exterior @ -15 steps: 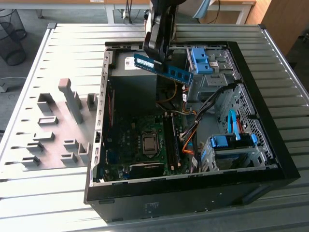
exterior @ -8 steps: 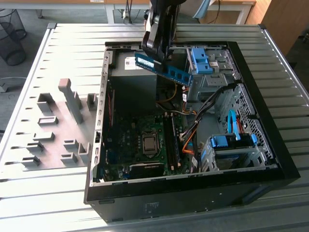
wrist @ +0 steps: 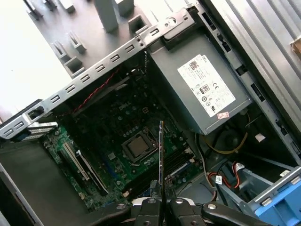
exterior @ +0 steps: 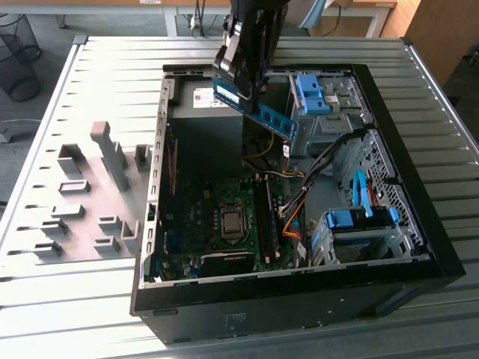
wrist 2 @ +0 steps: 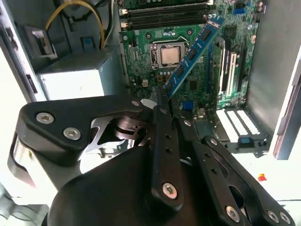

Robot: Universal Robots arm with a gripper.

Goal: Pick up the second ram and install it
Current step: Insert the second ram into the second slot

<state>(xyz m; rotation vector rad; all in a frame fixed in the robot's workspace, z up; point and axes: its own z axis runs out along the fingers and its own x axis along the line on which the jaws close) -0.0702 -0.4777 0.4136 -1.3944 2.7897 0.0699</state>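
Note:
My gripper [exterior: 238, 84] is shut on the middle of the second ram [exterior: 273, 120], a narrow blue stick with black chips. It hangs tilted in the air over the open computer case [exterior: 419, 247], above the power supply end. In the second wrist view the ram [wrist 2: 193, 52] slants out from the closed fingers [wrist 2: 162, 113] over the green motherboard [wrist 2: 141, 61]. In the first wrist view the ram [wrist: 161, 155] is seen edge-on, rising from the gripper [wrist: 162, 203] above the CPU socket [wrist: 137, 147]. The long black memory slots [exterior: 266, 217] lie beside the socket.
Grey holder blocks [exterior: 97, 187] stand on the slatted table at the exterior view's left. Inside the case are the grey power supply [wrist: 202, 89], light-blue drive-bay latches [exterior: 310, 93] [exterior: 359, 217], and orange and black cables [exterior: 299, 213] next to the slots.

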